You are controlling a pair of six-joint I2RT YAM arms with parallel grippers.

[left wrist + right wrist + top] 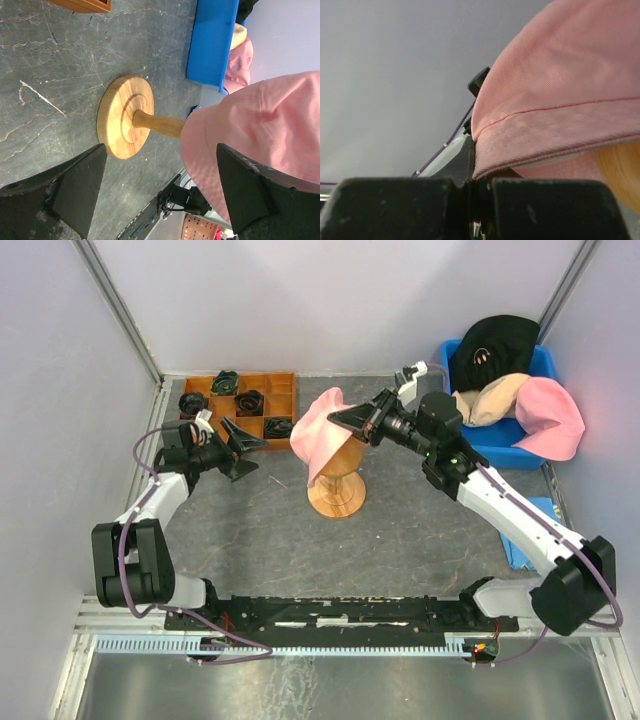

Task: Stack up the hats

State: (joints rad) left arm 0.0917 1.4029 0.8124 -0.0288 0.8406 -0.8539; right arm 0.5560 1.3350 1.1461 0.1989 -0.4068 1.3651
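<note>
While right gripper (338, 420) pinches pink hat (318, 435) brim over wooden stand (337, 495), centre crown there before release; left gripper (243, 448) gapes wide beside stand.

top external: high over the near edge, looking down on whole desk (230, 530) | left wrist: low, rolled sideways, facing wooden stand (125, 117) | right wrist: tight against pink hat (560, 90) | shared by all: pink hat

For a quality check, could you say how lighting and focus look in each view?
Top external: even light, sharp, only soft shadows. Left wrist: table sharp, left gripper nearly black. Right wrist: pink hat crowds the lens, weave crisp, right gripper dark.
</note>
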